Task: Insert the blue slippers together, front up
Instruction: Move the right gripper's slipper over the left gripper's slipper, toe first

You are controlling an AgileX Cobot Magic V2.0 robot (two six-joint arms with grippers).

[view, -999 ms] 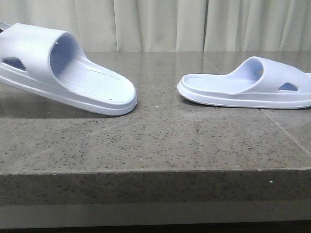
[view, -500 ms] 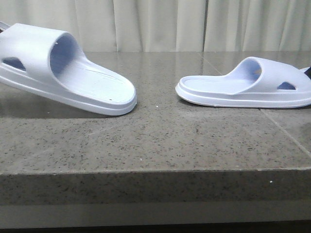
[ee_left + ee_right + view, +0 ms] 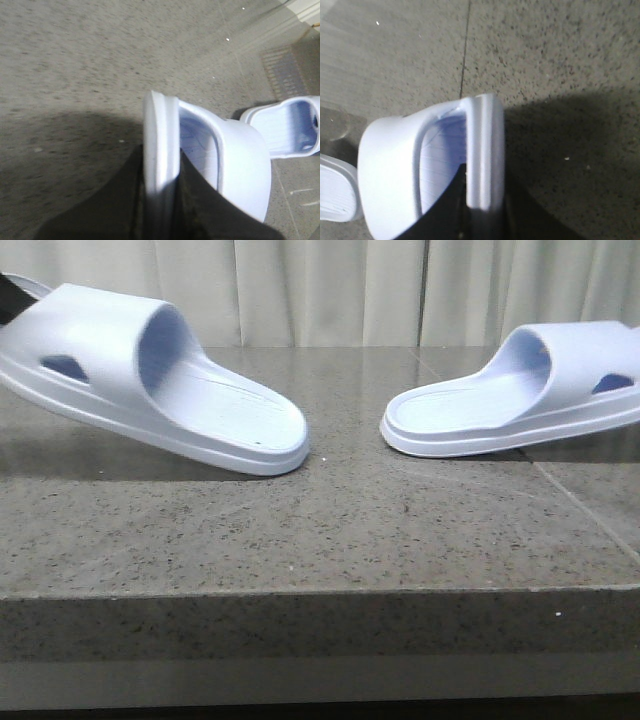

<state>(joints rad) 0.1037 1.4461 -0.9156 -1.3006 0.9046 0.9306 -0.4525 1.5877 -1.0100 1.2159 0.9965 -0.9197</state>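
Observation:
Two pale lavender-blue slippers are held over the grey stone table (image 3: 320,530). The left slipper (image 3: 150,380) is tilted, strap end raised at the left, heel end low near the middle. My left gripper (image 3: 161,167) is shut on its sole at the strap end, one finger (image 3: 200,200) inside the strap; it shows as a dark bit at the front view's left edge (image 3: 10,295). The right slipper (image 3: 520,390) is tilted, strap end raised at the right. My right gripper (image 3: 485,187) is shut on its sole, one finger (image 3: 447,200) inside the strap. The heel ends face each other, apart.
The table's front edge (image 3: 320,592) runs across the front view. A seam (image 3: 585,515) crosses the tabletop at the right. Pale curtains (image 3: 330,290) hang behind the table. Each wrist view shows the other slipper at its edge: left wrist view (image 3: 290,125), right wrist view (image 3: 335,192).
The right slipper has risen at its strap end. The left one shifted right toward the middle. The right one went from lying flat to tilted, and shifted slightly right.

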